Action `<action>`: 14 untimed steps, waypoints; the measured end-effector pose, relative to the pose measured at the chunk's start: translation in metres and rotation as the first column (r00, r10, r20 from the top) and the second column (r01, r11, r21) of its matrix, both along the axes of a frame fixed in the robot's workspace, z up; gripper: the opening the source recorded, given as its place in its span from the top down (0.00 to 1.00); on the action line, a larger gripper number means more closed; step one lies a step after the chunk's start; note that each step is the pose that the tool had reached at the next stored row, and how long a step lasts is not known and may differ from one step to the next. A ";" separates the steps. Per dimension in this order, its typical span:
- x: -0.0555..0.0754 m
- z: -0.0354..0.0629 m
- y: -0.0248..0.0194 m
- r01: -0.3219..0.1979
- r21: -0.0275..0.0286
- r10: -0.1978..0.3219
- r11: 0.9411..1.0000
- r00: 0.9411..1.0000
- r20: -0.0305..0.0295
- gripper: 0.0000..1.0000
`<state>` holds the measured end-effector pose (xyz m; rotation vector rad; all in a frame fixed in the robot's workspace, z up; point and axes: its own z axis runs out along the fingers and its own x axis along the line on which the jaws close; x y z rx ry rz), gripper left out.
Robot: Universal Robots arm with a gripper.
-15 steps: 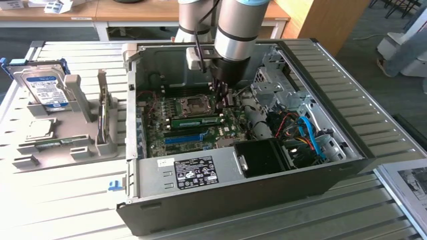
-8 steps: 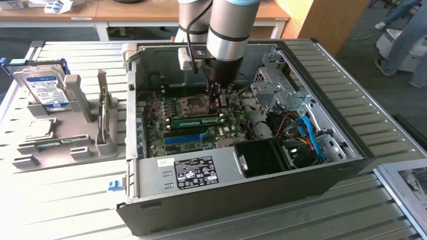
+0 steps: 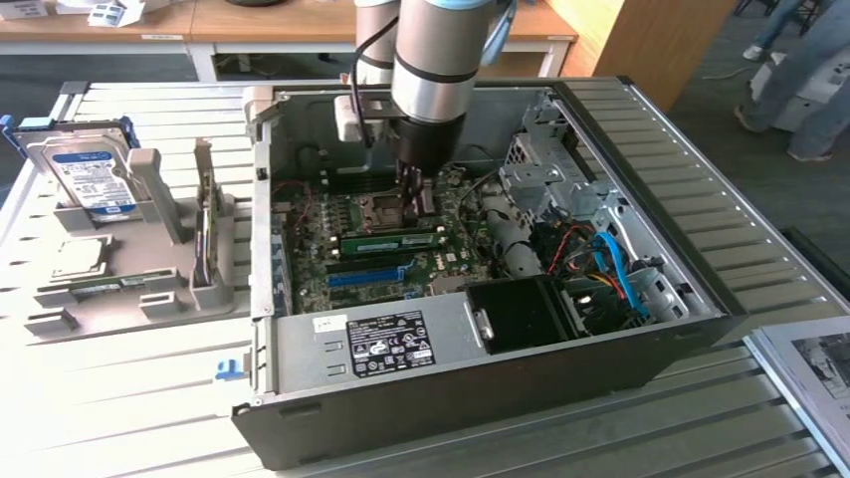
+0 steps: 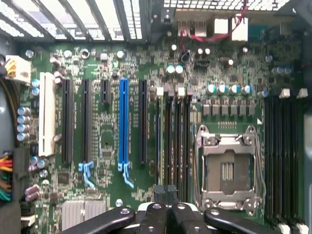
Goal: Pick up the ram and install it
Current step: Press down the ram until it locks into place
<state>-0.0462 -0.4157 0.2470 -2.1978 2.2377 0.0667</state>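
The ram (image 3: 392, 241), a long green stick with a pale label, stands on edge in a slot on the motherboard (image 3: 439, 264) inside the open computer case (image 3: 465, 398). My gripper (image 3: 414, 202) hangs just above and behind the ram, over the CPU socket (image 3: 382, 209), and its fingers are shut with nothing between them. In the wrist view the shut gripper (image 4: 167, 189) points down at the row of dark memory slots (image 4: 173, 141) beside the CPU socket (image 4: 226, 168). I cannot make out the stick itself there.
A bright-blue slot (image 3: 368, 274) lies in front of the ram. Drive cage (image 3: 551, 169), cables (image 3: 604, 269) and power supply (image 3: 378, 344) crowd the case. On the exterior view's left, a grey holder (image 3: 119, 289) carries a hard drive (image 3: 87, 179) and a green card (image 3: 206, 234).
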 end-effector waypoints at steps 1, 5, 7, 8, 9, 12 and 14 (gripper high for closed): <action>-0.002 0.0000 0.0000 0.000 0.000 0.000 1.000 1.000 0.001 0.90; -0.009 0.0000 0.0000 0.000 0.000 0.000 1.000 1.000 0.005 0.90; -0.012 0.0000 0.0000 0.000 0.000 0.000 1.000 1.000 0.008 0.90; -0.014 0.0000 0.0000 0.000 0.000 0.000 1.000 1.000 0.009 0.90; -0.015 0.0000 0.0000 0.000 0.000 0.000 1.000 1.000 0.010 0.90; -0.019 0.0000 0.0000 0.000 0.000 0.000 1.000 1.000 0.014 0.90; -0.022 0.0000 0.0000 0.000 0.000 0.000 1.000 1.000 0.017 0.90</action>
